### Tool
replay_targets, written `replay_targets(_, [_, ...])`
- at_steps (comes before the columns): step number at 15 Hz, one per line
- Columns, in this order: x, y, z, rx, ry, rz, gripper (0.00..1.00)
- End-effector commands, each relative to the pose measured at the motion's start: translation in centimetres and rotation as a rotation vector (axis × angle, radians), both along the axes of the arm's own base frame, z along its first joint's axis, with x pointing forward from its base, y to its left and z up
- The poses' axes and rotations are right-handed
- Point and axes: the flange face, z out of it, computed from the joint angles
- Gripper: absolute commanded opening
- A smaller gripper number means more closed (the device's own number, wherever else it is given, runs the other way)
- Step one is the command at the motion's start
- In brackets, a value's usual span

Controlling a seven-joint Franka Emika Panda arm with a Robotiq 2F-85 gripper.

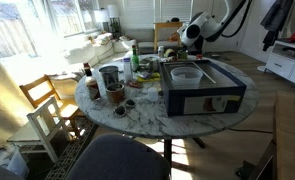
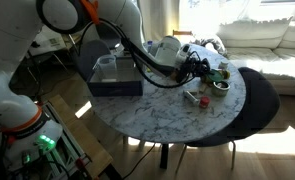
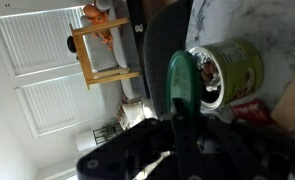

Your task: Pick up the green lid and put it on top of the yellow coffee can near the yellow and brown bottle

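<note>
In the wrist view my gripper (image 3: pixel 177 128) is shut on the green lid (image 3: pixel 179 82), which I see edge-on. Right beside the lid stands the yellow coffee can (image 3: pixel 237 65), its open mouth facing the lid. The lid is close to the mouth, but I cannot tell if they touch. In an exterior view the gripper (image 2: pixel 192 65) hangs over the cluster of small items on the round marble table (image 2: pixel 177 120), next to something green (image 2: pixel 219 76). The yellow and brown bottle is not clear in any view.
A blue box (image 1: pixel 202 88) holding a clear container stands on the table beside the arm. Bottles, cups and a grey can (image 1: pixel 109 77) crowd the table's other side. A wooden chair (image 1: pixel 45 100) and a dark office chair (image 2: pixel 263 95) stand at the table's edge.
</note>
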Motion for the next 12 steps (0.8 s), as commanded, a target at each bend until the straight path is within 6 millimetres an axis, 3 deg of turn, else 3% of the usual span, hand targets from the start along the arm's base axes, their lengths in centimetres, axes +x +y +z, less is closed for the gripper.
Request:
replay_targets(1, [1.2,-2.1,-1.9,0.009,0.037,-0.001,0.01])
replay_targets(7, [2.0,-4.6,-3.1,0.011,0.05,-0.002,0.01])
replay_targets(12, [3.5,-4.9,-3.3,0.011,0.056,0.011,0.01])
